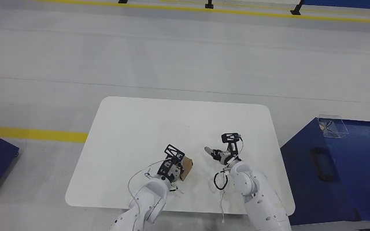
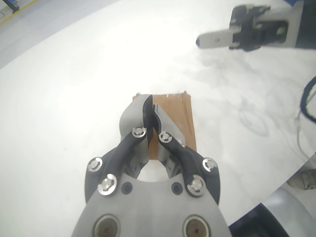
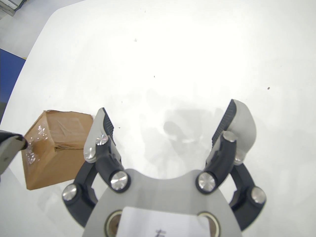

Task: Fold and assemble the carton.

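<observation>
Left wrist view: left gripper (image 2: 151,104) shut tight, empty, at the carton's side | carton sits near front edge of table (image 1: 173,121), right at left arm | right gripper (image 3: 167,117) wide, empty, close by, carton lies to its left, not touching

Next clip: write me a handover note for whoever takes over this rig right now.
Left gripper: shut, empty, at the side of the small brown cardboard carton, which is on the white table near the robot's side.
Right gripper: open, empty, over bare table beside the carton, not touching it.
Done: the carton already has a box shape, creased.
Left: flap closure cannot be told; check it and finish folding.
</observation>
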{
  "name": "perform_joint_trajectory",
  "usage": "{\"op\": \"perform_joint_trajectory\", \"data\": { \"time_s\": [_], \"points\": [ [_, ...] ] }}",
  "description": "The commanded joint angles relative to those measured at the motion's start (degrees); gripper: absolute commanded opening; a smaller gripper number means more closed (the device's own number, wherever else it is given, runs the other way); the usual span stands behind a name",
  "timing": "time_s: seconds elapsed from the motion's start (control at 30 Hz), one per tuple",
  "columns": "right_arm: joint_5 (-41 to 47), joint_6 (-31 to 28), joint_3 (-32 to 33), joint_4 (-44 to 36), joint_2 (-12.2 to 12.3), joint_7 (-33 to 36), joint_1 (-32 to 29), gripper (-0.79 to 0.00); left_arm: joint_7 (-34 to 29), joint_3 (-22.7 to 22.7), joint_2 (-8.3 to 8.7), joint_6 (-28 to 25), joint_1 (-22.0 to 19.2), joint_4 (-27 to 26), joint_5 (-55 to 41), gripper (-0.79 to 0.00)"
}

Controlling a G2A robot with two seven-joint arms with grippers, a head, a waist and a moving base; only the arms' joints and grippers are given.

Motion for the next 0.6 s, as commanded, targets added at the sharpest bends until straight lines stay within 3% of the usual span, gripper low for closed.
{"op": "perform_joint_trajectory", "data": {
  "time_s": [0.0,0.1,0.27,0.43,0.57],
  "points": [
    [0.0,0.0,0.0,0.0,0.0,0.0,0.0,0.000,-0.4,0.0,0.07,-0.7,0.5,0.3,-0.1,-0.785],
    [0.0,0.0,0.0,0.0,0.0,0.0,0.0,0.000,-3.5,0.1,0.07,-0.8,-0.2,2.4,1.2,-0.785],
    [0.0,0.0,0.0,0.0,0.0,0.0,0.0,0.000,1.0,0.0,-0.15,0.4,0.1,1.0,-0.5,-0.785],
    [0.0,0.0,0.0,0.0,0.0,0.0,0.0,0.000,-2.5,0.2,-0.18,0.4,-0.4,2.8,0.9,-0.785],
    [0.0,0.0,0.0,0.0,0.0,0.0,0.0,0.000,5.5,-0.4,-0.13,1.9,0.9,-1.9,1.1,-0.785]
  ]
}}
